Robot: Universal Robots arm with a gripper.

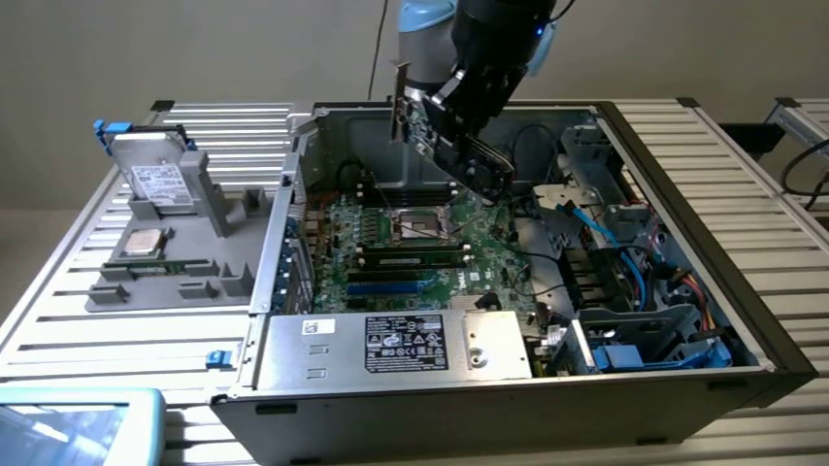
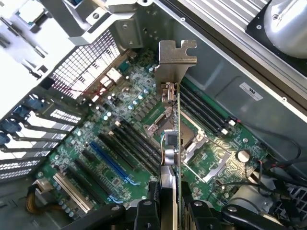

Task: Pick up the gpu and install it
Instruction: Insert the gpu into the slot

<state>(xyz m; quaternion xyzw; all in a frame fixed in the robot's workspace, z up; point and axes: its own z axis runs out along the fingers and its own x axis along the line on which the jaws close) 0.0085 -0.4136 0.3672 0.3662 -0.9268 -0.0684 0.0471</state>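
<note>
From my station the arm's black gripper (image 1: 456, 116) is clamped on the gpu (image 1: 421, 126), a thin rectangular card with a green circuit board and a silver end bracket. On the wrist camera the two black fingers (image 2: 145, 215) sit tight against either face of the card (image 2: 171, 91), the jaws parted by no more than the card's thickness, so it is a firm pinch on the board itself. I see the card edge-on there, with its bracket (image 2: 176, 60) at the end away from the gripper. In the exterior view the card hangs tilted in the air inside the open dark computer case (image 1: 725, 291), above the green motherboard (image 1: 402, 233) and roughly over the square metal processor socket (image 1: 421, 226), close to the case's back wall. It touches nothing beneath it and sits in no slot (the long blue expansion slot (image 2: 112, 165) lies bare, off to one side of the card's line). Outside the case, on the exterior view's left, a grey plastic fixture (image 1: 169, 282) on the slatted metal table (image 1: 78, 330) carries a silver hard drive with a white label (image 1: 158, 175), standing upright, and a small square silver processor chip (image 1: 143, 243) lying flat.
</note>
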